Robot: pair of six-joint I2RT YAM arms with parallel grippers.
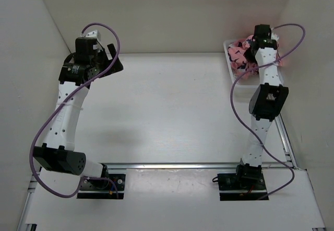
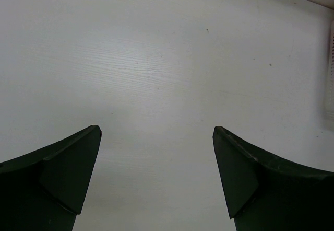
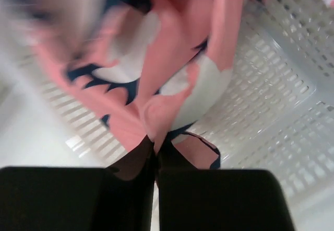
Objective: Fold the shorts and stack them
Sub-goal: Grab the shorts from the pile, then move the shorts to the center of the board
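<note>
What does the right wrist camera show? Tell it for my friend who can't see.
The right gripper is pinched shut on the shorts, pink fabric with navy-and-white shapes, with a white mesh basket behind them. The upper left is blurred.

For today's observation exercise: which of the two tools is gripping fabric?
The right tool, shut on the pink shorts over the white basket; the left tool is open above the table, holding nothing.
</note>
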